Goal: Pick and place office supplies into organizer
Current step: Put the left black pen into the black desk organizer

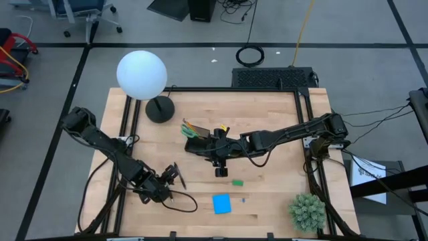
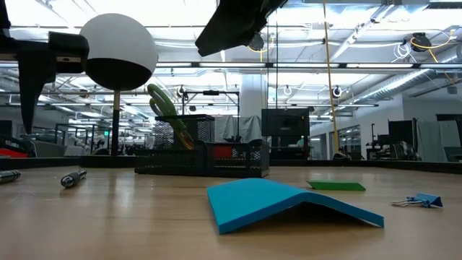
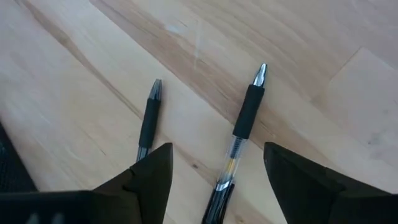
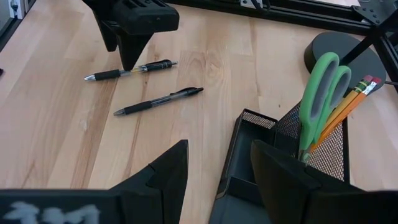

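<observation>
The left tool (image 3: 214,171) hangs wide open and empty over two dark pens (image 3: 239,140) lying on the worktop (image 3: 298,37), one between its fingers. The right tool (image 4: 217,174), parted and empty, hovers just beside the organizer (image 4: 249,155), which holds scissors (image 4: 320,93) and pencils (image 4: 351,102).

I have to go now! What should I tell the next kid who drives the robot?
Left gripper: open, low over one of two pens on the table; the other pen lies beside it.
Right gripper: open, empty, above the organizer.
Done: scissors and pencils stand in the tall compartment.
Left: both pens, blue sticky-note pad, green eraser.
</observation>
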